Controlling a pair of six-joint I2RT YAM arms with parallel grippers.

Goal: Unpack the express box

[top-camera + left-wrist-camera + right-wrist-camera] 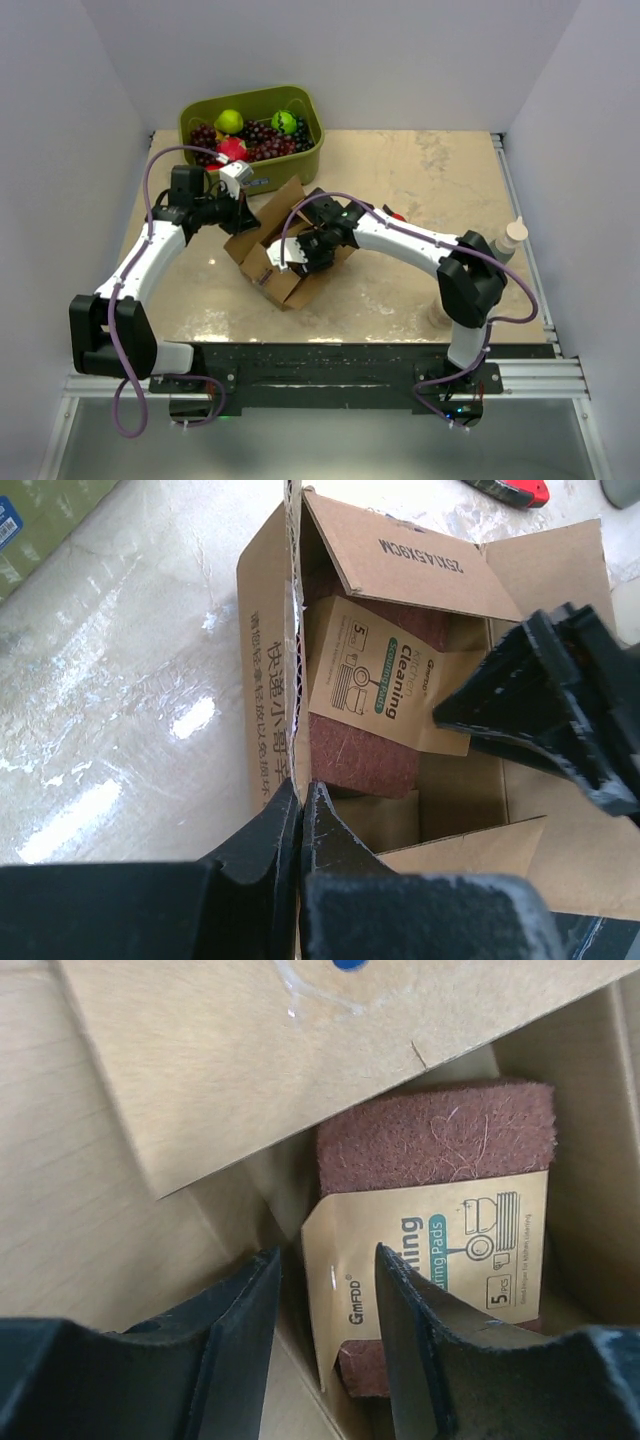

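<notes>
The express box (268, 265) stands open in the middle of the table, brown cardboard with its flaps spread. My left gripper (299, 792) is shut on the thin top edge of the box's back-left flap. Inside lies a pack of maroon scouring pads (440, 1135) in a tan paper sleeve (385, 675). My right gripper (327, 1253) is down inside the box, open. One of its fingers (240, 1310) is beside the pack's end and the other is over the sleeve. From the left wrist view the right gripper (545, 705) shows as a black shape over the box's right side.
An olive-green bin (305, 155) of grapes, apples and red fruit stands at the back left, just behind the left gripper (243, 212). A small red object (512, 490) lies beyond the box. A pale bottle (511, 240) stands at the right edge. White walls close three sides.
</notes>
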